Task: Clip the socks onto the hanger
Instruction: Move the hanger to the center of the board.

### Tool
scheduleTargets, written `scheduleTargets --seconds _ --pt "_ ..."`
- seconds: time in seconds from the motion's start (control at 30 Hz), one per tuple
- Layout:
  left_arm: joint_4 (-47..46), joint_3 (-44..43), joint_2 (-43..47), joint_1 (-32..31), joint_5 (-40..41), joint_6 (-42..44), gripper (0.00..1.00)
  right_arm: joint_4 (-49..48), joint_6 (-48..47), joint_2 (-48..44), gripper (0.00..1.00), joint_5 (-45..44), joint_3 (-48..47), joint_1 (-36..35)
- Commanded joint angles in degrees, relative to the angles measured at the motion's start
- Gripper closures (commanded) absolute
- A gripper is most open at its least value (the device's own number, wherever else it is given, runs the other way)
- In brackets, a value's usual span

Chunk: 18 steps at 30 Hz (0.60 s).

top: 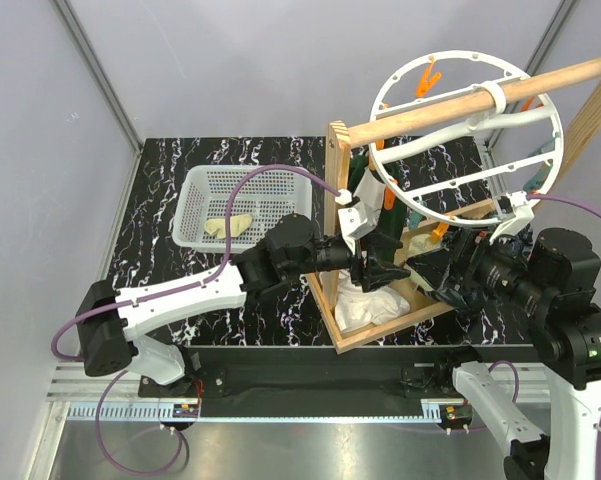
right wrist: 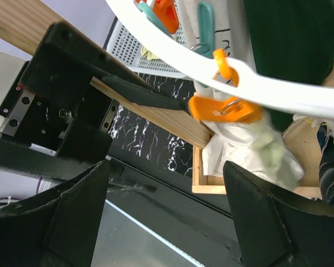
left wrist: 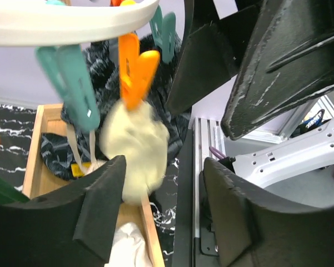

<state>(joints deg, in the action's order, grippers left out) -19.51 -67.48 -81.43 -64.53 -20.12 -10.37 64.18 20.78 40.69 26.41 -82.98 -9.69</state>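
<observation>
In the left wrist view a pale yellow sock (left wrist: 134, 146), blurred, hangs from an orange peg (left wrist: 135, 71) under the white hanger rim (left wrist: 72, 22), with a teal peg (left wrist: 72, 83) beside it. My left gripper (left wrist: 164, 206) is open just below the sock, and nothing lies between its fingers. The right wrist view shows the same sock (right wrist: 273, 157) below the orange peg (right wrist: 225, 108) on the hanger ring (right wrist: 172, 41). My right gripper (right wrist: 167, 211) is open and empty, near the peg. One more sock lies in the basket. From above, the hanger (top: 467, 130) hangs on the rod.
A white mesh basket (top: 192, 205) stands at the back left. A wooden frame box (top: 380, 330) under the hanger holds a white cloth (top: 365, 305) and a dark green garment (top: 363, 185). The wooden rod (top: 430, 112) crosses overhead to the right. Both arms crowd together over the box.
</observation>
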Motion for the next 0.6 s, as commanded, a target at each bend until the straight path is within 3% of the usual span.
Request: scheduleTargets --seconds 0.0,0.13,0.37,0.57 --pt "1.0 -0.8 4.6 0.8 4.2 -0.3 0.16 1.2 -1.2 -0.6 0.11 -1.4 -1.2 -0.4" --pt "2.9 1.4 8.5 0.8 5.3 -0.7 0.16 2.3 -2.1 -1.0 0.15 -2.2 -0.8 -0.3" --pt "8.2 3.8 19.4 0.8 2.1 -6.1 0.2 -0.1 -2.4 -3.6 0.45 3.4 1.2 -0.3" --pt "12.2 6.1 24.9 0.8 4.6 -10.3 0.21 -6.9 0.4 -4.3 0.5 5.7 4.7 -0.3"
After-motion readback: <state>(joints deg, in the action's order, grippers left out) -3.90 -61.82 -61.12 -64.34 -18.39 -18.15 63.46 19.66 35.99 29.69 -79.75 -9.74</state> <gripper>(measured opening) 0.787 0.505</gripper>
